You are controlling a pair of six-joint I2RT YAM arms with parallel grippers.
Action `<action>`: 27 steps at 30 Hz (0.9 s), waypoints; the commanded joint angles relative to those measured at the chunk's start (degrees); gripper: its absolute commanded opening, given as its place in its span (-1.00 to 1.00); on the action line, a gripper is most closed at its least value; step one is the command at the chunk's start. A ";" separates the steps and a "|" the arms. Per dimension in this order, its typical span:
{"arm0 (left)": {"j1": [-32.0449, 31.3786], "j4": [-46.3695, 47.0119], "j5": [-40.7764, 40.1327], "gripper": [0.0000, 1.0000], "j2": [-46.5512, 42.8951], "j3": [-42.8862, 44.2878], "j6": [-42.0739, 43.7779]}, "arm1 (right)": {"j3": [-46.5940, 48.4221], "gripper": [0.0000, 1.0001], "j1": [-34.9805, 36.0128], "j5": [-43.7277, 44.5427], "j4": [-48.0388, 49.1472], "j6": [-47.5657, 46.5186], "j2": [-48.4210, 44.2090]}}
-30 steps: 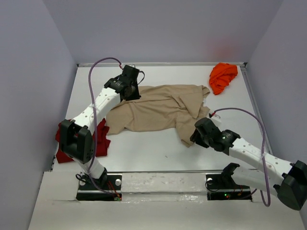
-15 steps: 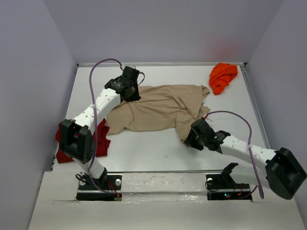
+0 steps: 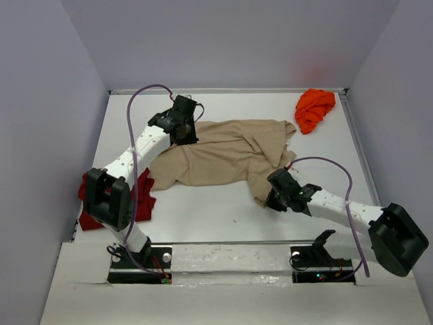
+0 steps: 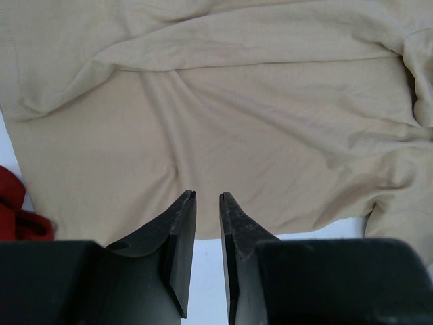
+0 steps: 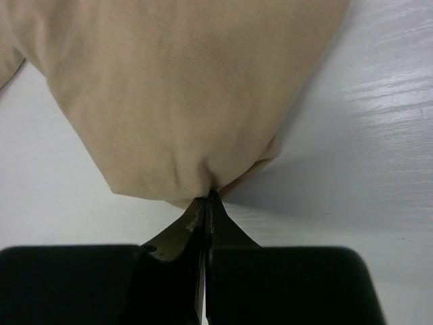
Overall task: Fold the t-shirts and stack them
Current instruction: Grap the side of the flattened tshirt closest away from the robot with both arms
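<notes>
While the right gripper (image 5: 206, 198) clamps the near corner of the tan shirt (image 3: 223, 152), left gripper (image 4: 207, 198) slightly apart above its far-left edge, red shirt (image 3: 144, 198) to its left.

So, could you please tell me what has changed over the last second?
The right gripper shifted slightly left at the near corner of the tan t-shirt, and its elbow swung in toward the table. Its jaws are now pinched shut on that corner. The left gripper at the shirt's far left, the orange t-shirt and the red t-shirt stayed put.
</notes>
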 commanded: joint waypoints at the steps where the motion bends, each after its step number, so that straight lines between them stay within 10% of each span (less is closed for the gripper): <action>1: 0.35 0.71 -0.36 -0.37 -1.06 0.67 1.14 | 2.86 -1.00 -0.10 3.05 1.68 -0.99 1.27; 27: 0.44 1.15 -5.28 -0.36 -3.69 -7.94 -1.67 | 22.38 -1.00 -0.19 29.68 -7.02 -6.62 9.18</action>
